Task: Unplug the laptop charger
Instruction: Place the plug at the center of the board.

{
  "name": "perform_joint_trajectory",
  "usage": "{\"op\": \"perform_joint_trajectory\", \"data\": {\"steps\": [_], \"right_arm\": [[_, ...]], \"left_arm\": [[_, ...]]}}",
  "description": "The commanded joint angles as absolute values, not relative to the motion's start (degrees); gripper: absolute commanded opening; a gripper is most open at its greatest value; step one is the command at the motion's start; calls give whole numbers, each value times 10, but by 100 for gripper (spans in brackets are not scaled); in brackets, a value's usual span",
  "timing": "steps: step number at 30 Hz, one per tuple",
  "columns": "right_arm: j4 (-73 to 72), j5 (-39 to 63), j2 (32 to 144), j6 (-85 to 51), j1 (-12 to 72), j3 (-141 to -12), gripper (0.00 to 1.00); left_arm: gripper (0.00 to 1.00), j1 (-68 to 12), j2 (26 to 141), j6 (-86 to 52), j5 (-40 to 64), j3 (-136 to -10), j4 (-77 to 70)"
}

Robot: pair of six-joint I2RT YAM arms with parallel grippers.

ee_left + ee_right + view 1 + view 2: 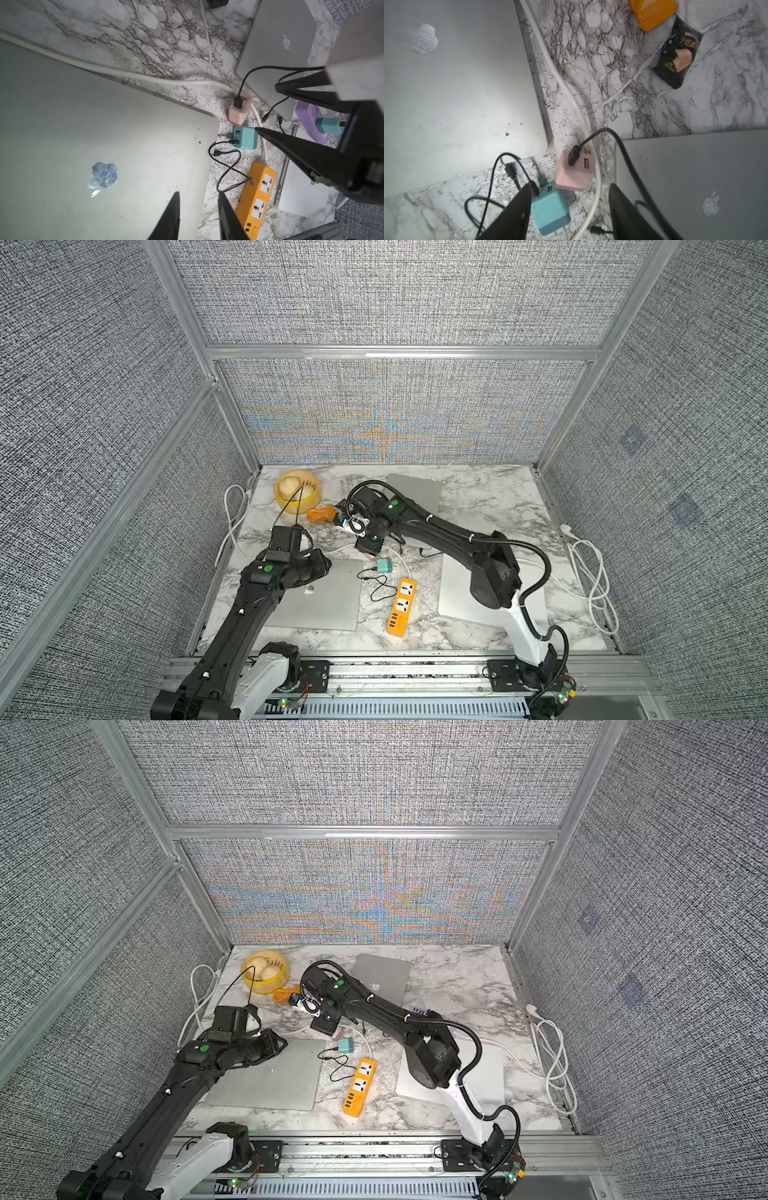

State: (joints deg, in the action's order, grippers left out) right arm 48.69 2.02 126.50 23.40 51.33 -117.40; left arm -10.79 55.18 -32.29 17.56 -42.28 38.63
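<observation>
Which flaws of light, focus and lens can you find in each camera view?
In both top views, rainbow moiré ripples across the woven grey back wall, and the wide lens splays the metal frame rails; in the left wrist view, glare whitens the closed silver laptop lid; in the right wrist view, the black right claw looks blurred, too near to focus.

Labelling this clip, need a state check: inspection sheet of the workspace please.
Surface: marble tabletop, crowded.
Job's things: teal charger cube lies loose by orange power strip, sockets empty; pink charger cube beside it; second teal charger plugged into purple strip; silver laptop closed.
Clutter: yellow basket, orange packet, black packet.
Grippers: left pincer slightly open, empty, over the silver laptop's edge; right pincer open over both cubes.
Cables: thick white cord runs to the orange strip; black lead in pink cube.
Surroundings: grey fabric panels.
</observation>
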Motion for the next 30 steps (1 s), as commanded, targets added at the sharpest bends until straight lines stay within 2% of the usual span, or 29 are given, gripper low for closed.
{"op": "perform_joint_trajectory", "data": {"steps": [1, 7, 14, 18, 24, 30], "right_arm": [[458, 54, 1239, 216, 507, -1150, 62], [459, 106, 1254, 239, 504, -1143, 62], [489, 142, 1338, 255, 503, -1222, 62], [504, 160, 1350, 260, 504, -1244, 62], [429, 147, 1281, 203, 502, -1166, 65], [309, 109, 1157, 63, 470, -1029, 66]], "left_arm": [[32, -107, 553, -313, 198, -433, 379], [32, -108, 563, -325, 201, -436, 378], [32, -107, 555, -325, 198, -428, 374], [32, -108, 551, -319, 195, -426, 373], [33, -108, 563, -315, 205, -427, 364], [33, -111, 574, -273, 210, -457, 360]]}}
